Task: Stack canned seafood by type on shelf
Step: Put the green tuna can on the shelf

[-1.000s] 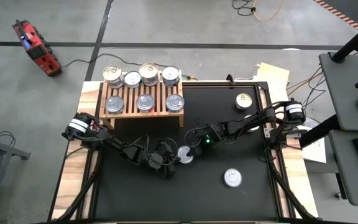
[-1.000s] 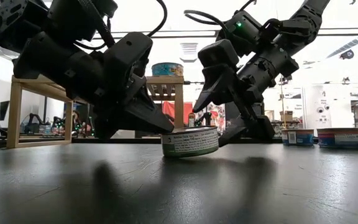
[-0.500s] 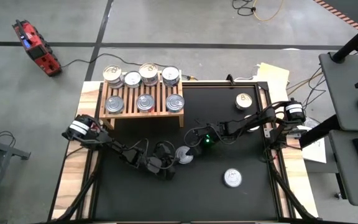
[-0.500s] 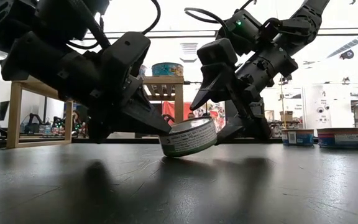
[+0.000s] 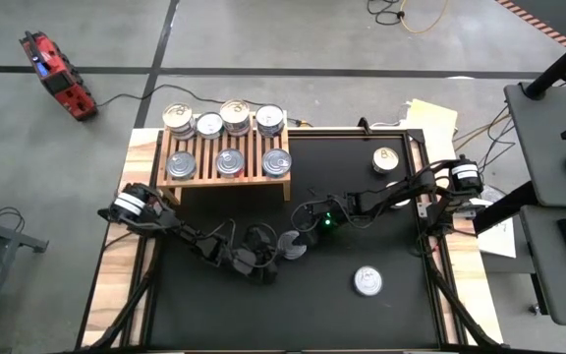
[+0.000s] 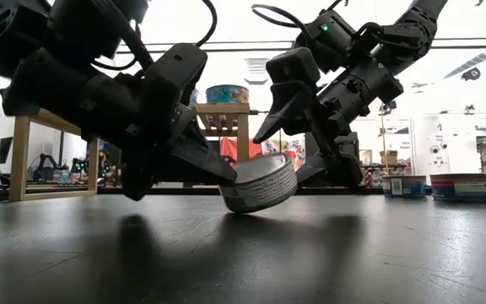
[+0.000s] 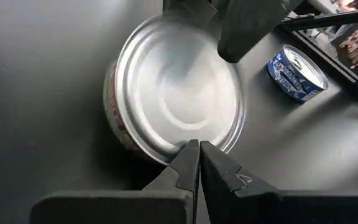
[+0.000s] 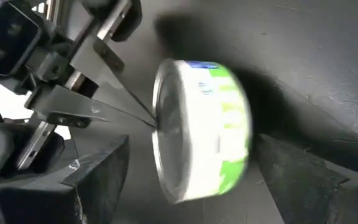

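Seven round silver-lidded tins [image 5: 226,138] already up on the low light-wood slatted shelf [image 5: 189,181] at the far left of the black worktop [image 5: 204,310]: four in the back row, three in the front, so more than half the job looks done. Four tins left down on the worktop, one partly hidden under the right arm. One gold-lidded tin [image 5: 386,159] near the far right corner, one silver-lidded tin with a blue label [image 5: 367,282] toward the near right, both untouched and well apart from the arms. The fourth, a small silver tin with a white and green label [image 6: 258,186], at mid-worktop, tipped up on one edge between the two arms.

Left pincer [image 5: 268,252] clenched tight, holding nothing, its joined tips [image 7: 198,163] pressed on the lid at the lowered edge of the tilted tin. Right pincer [image 6: 289,143] spread wide, one finger [image 8: 98,186] on either side of the tin, just beside it but not yet gripping. Likely step in hand: levering this tin up so the right pincer can clamp it across the sides. After that, a carry to the shelf onto tins of its own kind, then the same for the last three. Whether the shelved tins are correctly sorted by type: cannot tell from above.
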Controlling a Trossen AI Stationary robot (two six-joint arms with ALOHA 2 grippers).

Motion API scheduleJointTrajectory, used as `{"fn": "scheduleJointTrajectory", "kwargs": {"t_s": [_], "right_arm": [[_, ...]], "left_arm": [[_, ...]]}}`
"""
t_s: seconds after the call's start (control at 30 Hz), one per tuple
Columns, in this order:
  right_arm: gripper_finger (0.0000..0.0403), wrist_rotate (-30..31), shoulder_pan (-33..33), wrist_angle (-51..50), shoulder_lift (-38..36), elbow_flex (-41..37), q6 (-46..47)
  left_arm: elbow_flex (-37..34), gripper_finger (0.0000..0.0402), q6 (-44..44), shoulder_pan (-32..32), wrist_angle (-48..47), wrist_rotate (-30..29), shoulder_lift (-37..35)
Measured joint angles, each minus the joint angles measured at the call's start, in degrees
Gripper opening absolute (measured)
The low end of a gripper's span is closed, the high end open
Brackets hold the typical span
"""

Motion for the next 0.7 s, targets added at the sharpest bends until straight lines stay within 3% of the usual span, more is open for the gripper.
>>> {"fn": "scheduleJointTrajectory", "kwargs": {"t_s": [0.7], "right_arm": [[0.0291, 2.69, 1.42, 1.12, 0.0, 1.54, -7.06]], "left_arm": [[-1.11, 0.0, 0.67, 0.07, 5.95, 0.41, 1.95]]}}
